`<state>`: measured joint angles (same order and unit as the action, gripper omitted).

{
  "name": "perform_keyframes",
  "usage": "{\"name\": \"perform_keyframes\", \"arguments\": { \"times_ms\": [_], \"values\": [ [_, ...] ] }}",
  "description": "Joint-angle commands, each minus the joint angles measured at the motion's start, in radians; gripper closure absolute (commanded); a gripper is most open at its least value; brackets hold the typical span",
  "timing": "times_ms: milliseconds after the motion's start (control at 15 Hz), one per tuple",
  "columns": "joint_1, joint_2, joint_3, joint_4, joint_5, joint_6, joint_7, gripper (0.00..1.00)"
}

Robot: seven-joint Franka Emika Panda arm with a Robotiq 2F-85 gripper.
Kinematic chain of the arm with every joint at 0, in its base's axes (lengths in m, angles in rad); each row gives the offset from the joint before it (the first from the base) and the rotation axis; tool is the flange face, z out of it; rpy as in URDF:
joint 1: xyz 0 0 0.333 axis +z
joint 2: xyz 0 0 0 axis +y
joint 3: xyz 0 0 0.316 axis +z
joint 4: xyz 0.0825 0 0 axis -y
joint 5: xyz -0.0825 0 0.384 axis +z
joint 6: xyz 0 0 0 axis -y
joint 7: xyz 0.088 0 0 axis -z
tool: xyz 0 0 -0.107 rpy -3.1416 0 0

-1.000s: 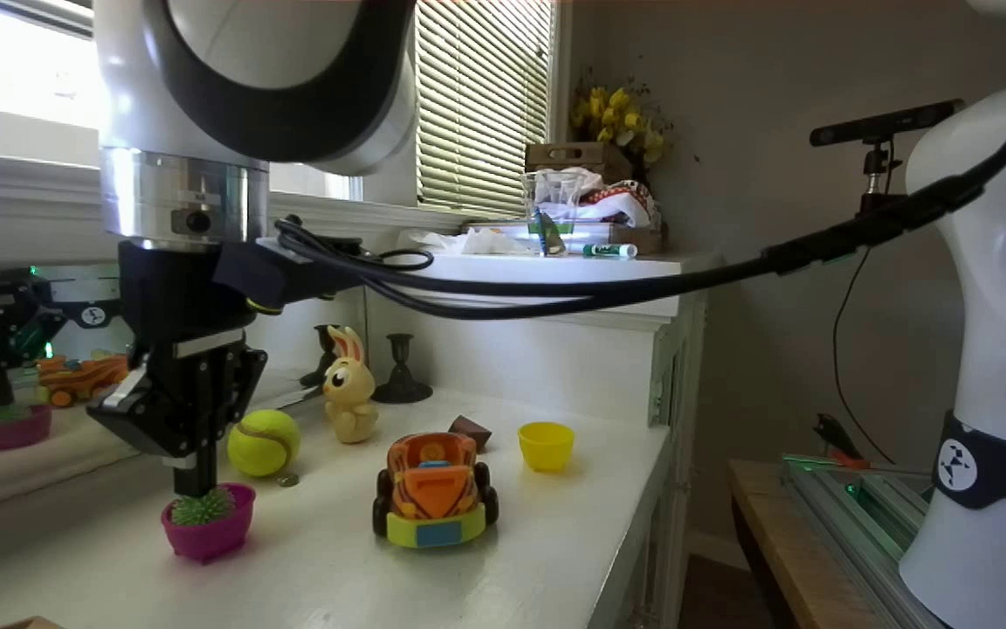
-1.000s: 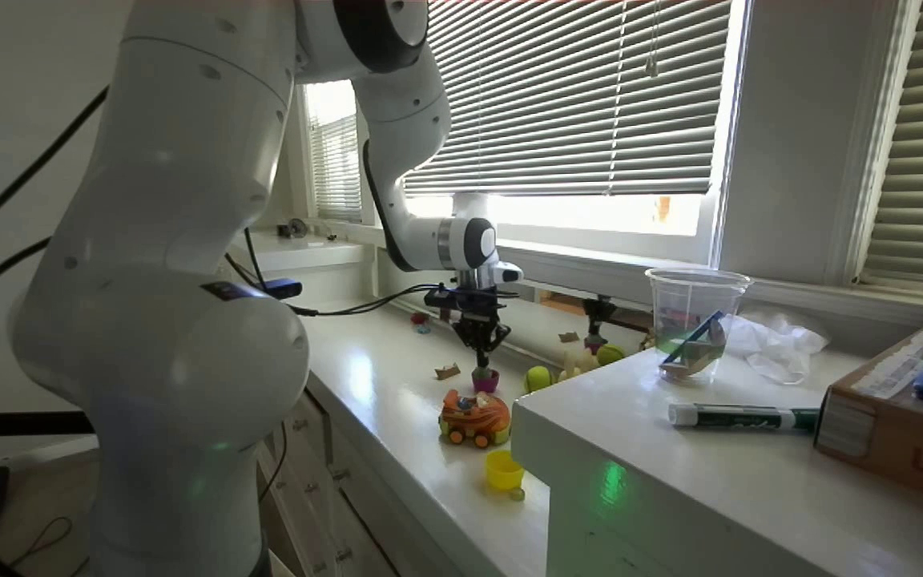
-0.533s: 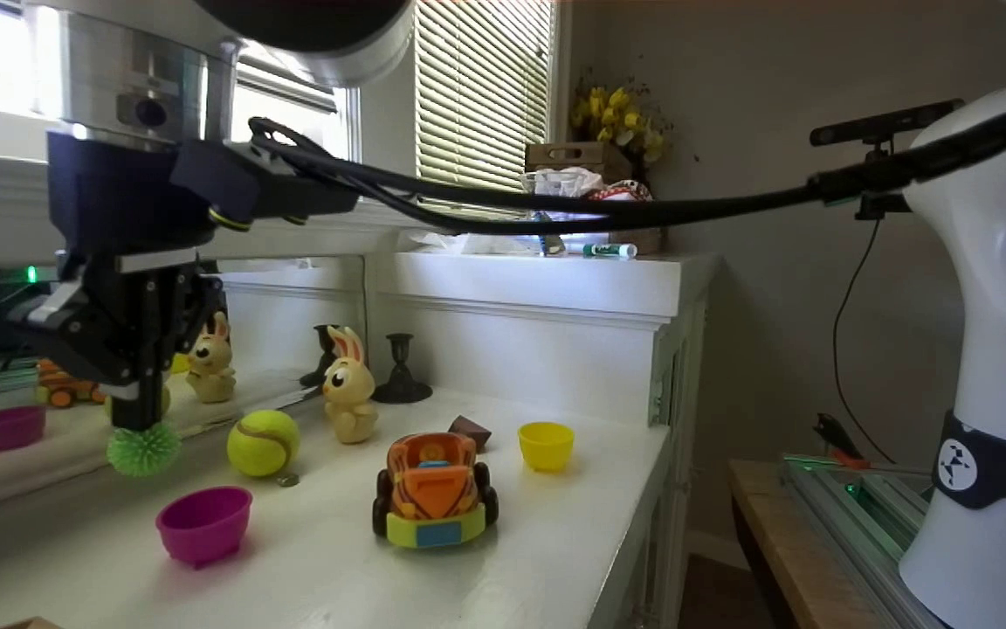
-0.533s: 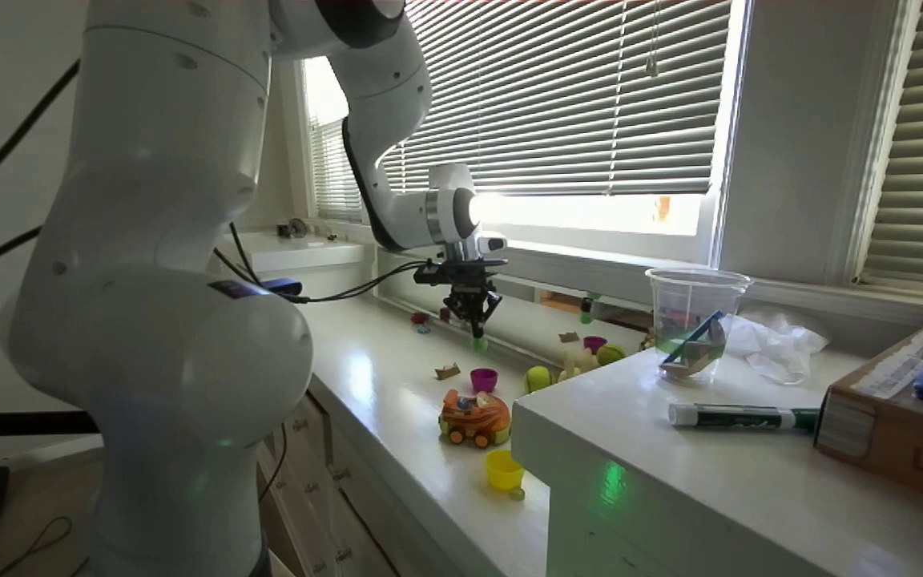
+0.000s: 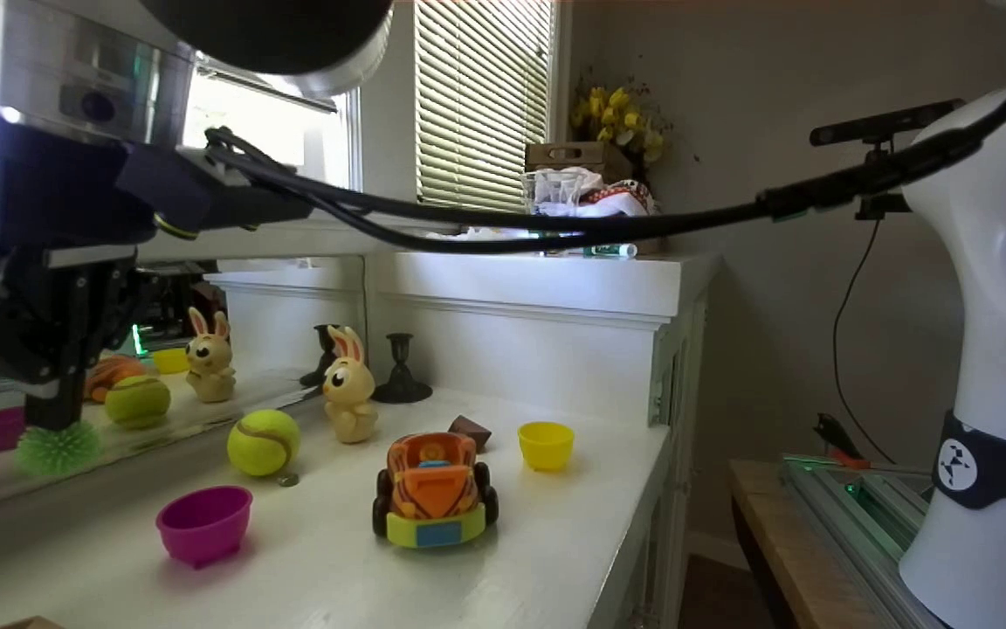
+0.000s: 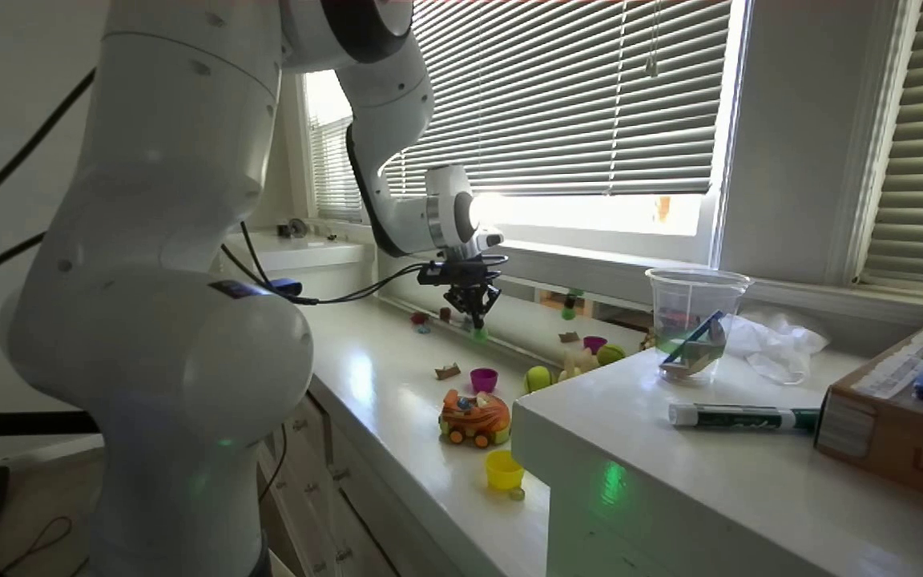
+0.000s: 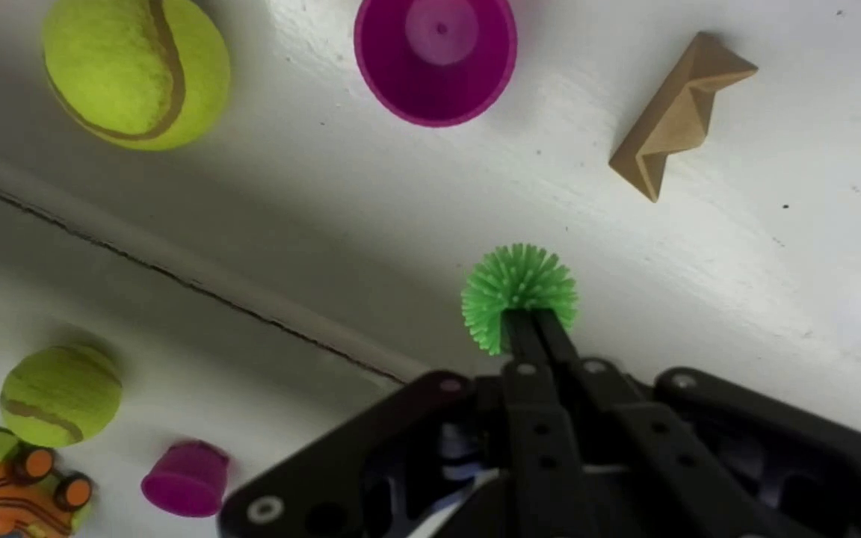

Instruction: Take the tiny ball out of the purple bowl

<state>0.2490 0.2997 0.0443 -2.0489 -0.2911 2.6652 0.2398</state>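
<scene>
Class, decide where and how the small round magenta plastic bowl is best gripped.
Probably pinch the bowl by its thin rim, inside and out, coming from above: it stands upright, its round mouth open upward. The gripper must first release the small spiky green ball.

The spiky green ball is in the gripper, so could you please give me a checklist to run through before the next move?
1. The spiky green ball out of the purple bowl: ok, the two are apart.
2. The gripper shut on the ball: ok in the wrist view.
3. Grip firm enough to travel: cannot tell, pressure does not show.
4. Bowl upright: ok in both exterior views.
5. The tennis ball apart from the gripper: ok in the wrist view.
6. Room to the mirror: cannot tell, the gap is unclear.
</scene>
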Motion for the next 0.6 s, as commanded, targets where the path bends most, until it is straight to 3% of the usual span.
{"name": "perform_keyframes", "arguments": {
  "times_ms": [0, 533],
  "values": [
    [-0.007, 0.081, -0.008, 0.043, -0.023, 0.087, -0.054, 0.99],
    [-0.002, 0.2, -0.037, 0.077, -0.003, 0.196, -0.148, 0.99]
  ]
}}
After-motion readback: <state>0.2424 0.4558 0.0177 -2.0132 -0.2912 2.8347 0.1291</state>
